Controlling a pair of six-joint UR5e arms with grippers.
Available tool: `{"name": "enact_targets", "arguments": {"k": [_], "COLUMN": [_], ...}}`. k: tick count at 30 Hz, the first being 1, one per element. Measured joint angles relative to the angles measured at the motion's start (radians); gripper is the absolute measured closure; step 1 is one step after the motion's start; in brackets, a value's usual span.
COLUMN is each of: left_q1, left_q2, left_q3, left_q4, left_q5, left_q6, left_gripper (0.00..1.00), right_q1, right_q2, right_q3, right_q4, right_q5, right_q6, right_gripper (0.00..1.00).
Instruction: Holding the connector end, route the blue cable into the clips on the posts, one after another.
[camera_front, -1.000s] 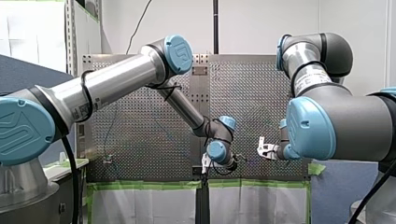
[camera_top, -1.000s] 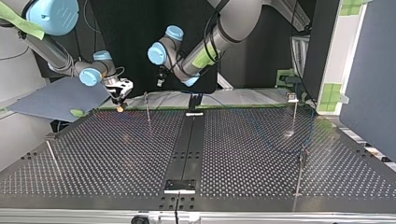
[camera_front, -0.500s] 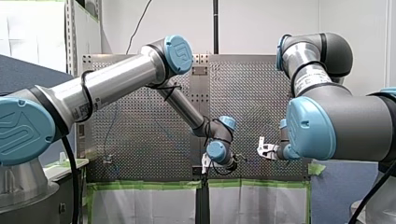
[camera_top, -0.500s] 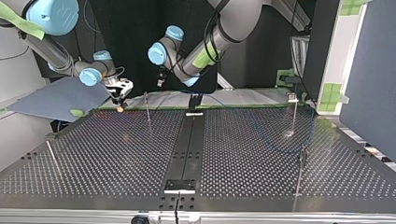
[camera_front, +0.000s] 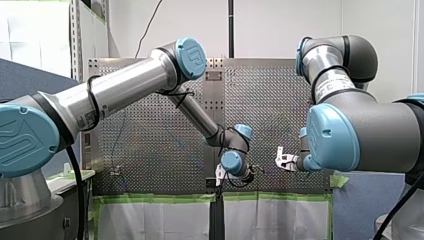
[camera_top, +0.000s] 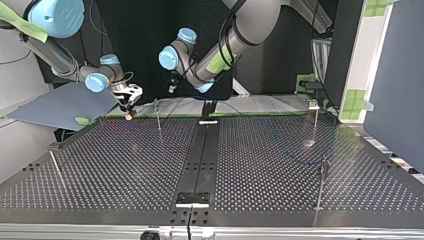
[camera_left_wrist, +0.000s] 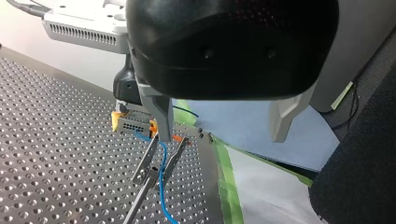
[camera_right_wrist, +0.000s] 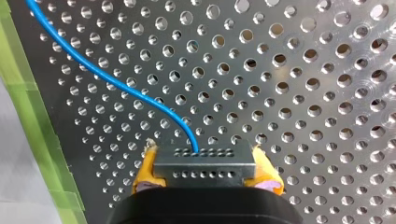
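Note:
My right gripper (camera_right_wrist: 205, 173) is shut with its yellow pads on the grey connector (camera_right_wrist: 204, 162), from which the blue cable (camera_right_wrist: 116, 84) curves away over the perforated table. In the left wrist view the connector (camera_left_wrist: 133, 123) hangs just beyond a forked clip (camera_left_wrist: 152, 161) on a thin post (camera_left_wrist: 137, 203). The blue cable (camera_left_wrist: 162, 186) runs down between the clip's prongs. My left gripper (camera_left_wrist: 222, 139) stands open above that clip, holding nothing. In the top view my right gripper (camera_top: 129, 100) is at the far left edge, beside that post (camera_top: 158, 115).
More thin posts stand on the table at the top view's right (camera_top: 315, 122), near right (camera_top: 322, 187) and near left (camera_top: 55, 167). Green tape (camera_left_wrist: 229, 177) lines the table's edge, with pale sheeting beyond it. A black strip (camera_top: 200, 155) runs down the middle.

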Motion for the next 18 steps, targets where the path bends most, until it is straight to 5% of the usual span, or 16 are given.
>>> {"name": "enact_targets", "arguments": {"k": [10,18], "left_q1": [0.001,-0.004], "left_q2": [0.000,0.000], "left_q3": [0.000,0.000], "left_q4": [0.035,0.111], "left_q5": [0.002,0.061], "left_q6": [-0.001,-0.056], "left_gripper": [0.00,0.00], "right_q1": [0.000,0.000], "right_q2": [0.000,0.000], "right_q3": [0.000,0.000], "right_q4": [0.000,0.000], "right_q5": [0.000,0.000], "right_q6": [0.000,0.000], "right_gripper": [1.00,1.00]}}
